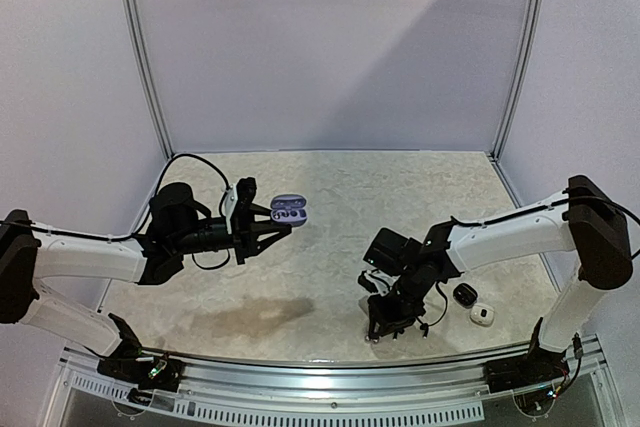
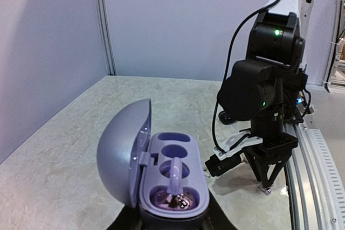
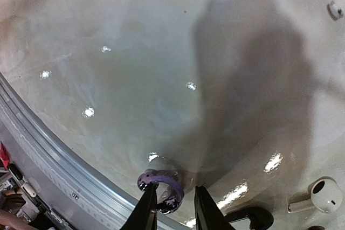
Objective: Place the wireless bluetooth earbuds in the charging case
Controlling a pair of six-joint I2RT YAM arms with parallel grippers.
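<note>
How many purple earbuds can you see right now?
2. One earbud sits in the open case held by the left pincer; the other earbud lies on the table at the tips of the right pincer. Others may be hidden.

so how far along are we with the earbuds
Done: the left claw holds the case open, with one earbud seated inside; its other socket looks empty. In hand: the right claw is down at the table, jaws apart, a purple earbud at its tips, not yet lifted. Left: seat that one; a white earbud also lies loose nearby.
</note>
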